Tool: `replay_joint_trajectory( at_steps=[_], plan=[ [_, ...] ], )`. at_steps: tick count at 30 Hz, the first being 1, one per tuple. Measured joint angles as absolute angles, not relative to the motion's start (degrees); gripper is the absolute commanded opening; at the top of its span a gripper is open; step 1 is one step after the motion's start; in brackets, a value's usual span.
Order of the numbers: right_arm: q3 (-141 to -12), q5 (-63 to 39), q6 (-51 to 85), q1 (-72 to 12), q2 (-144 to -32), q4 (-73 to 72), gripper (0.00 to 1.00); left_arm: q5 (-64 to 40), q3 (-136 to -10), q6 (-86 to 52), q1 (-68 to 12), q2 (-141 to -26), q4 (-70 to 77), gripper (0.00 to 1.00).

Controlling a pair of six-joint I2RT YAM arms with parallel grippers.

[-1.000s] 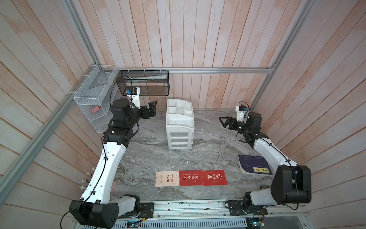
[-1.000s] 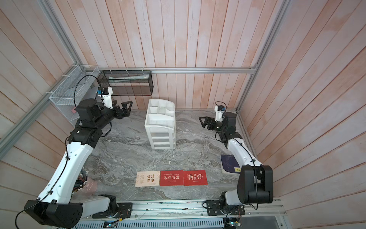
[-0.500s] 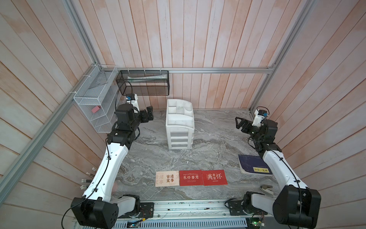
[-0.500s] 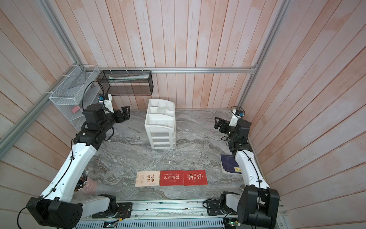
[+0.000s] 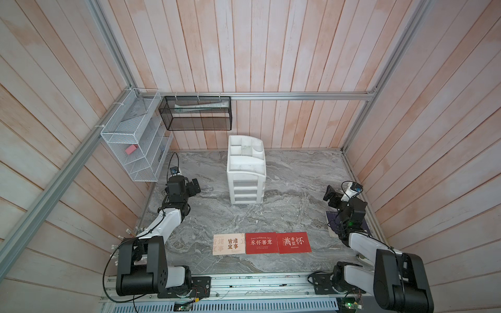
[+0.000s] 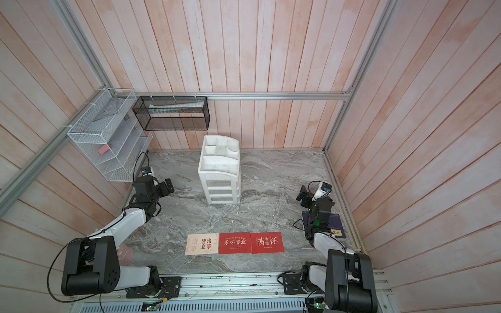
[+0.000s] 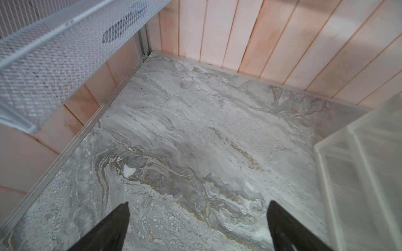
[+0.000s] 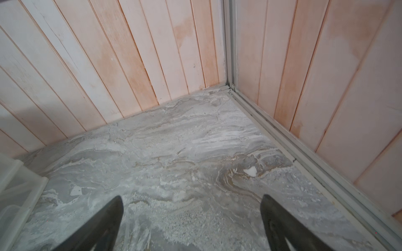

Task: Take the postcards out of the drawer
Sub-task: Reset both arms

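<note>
At far left, your left gripper hovers over the grey marble-patterned tabletop below the white wire-mesh wall rack, its jaws spread wide and holding nothing. The left wrist view shows only bare marble between the two black fingers.

In the middle, the white plastic drawer organiser stands upright, and all three front drawers look pushed in. Well in front of it, near the table's front edge, the postcards lie flat in a row, edges touching or nearly so. First is the cream card with black and faded orange characters, then a red card with white characters, then a second red card.

At right, your right gripper is likewise spread and empty, with its arm above the dark navy booklet with a yellow label.

The removal looks finished, with every card out on the table. No view shows the drawers' insides, so you need only confirm that none is left before you rest both arms.
</note>
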State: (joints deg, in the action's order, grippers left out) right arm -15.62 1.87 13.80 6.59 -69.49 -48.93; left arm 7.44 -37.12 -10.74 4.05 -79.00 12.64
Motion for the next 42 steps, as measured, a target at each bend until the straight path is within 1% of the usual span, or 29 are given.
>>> replay_joint_trajectory(
  at_steps=[5,9,16,22,25,27,30,36,42],
  plan=[
    [-15.2,1.6,12.8,6.6,-72.8,-55.8,0.98,6.6,-29.1,-10.0,5.1,-81.2,25.7,1.00],
    [-15.2,1.4,11.7,6.6,-73.4,-57.6,0.98,4.8,-23.3,-8.7,5.1,-82.2,37.1,1.00],
    [-12.8,0.6,8.9,6.6,-74.1,-61.4,0.98,-1.7,-18.2,-6.5,5.1,-82.3,51.2,1.00],
    [-8.6,-1.1,6.9,6.6,-78.8,-68.4,0.98,-6.2,-14.5,-4.4,5.1,-83.1,60.5,1.00],
    [-7.6,-3.1,5.7,6.6,-83.0,-75.4,0.98,-7.6,-13.0,-3.8,5.1,-85.3,65.3,1.00],
    [-6.2,-4.9,5.2,6.5,-88.3,-82.0,0.98,-8.5,-12.0,-3.5,5.1,-87.4,68.4,1.00],
    [-4.4,-6.0,4.5,6.5,-90.1,-83.6,0.98,-9.3,-12.4,-2.9,5.1,-88.4,68.3,1.00],
    [-9.9,-5.9,4.5,6.5,-89.5,-82.0,0.98,-7.4,-15.8,-2.5,4.0,-88.5,66.3,1.00],
    [-10.1,-5.1,4.7,6.5,-89.5,-81.3,0.98,-6.8,-15.8,-2.5,3.8,-88.5,65.7,1.00]
  ],
)
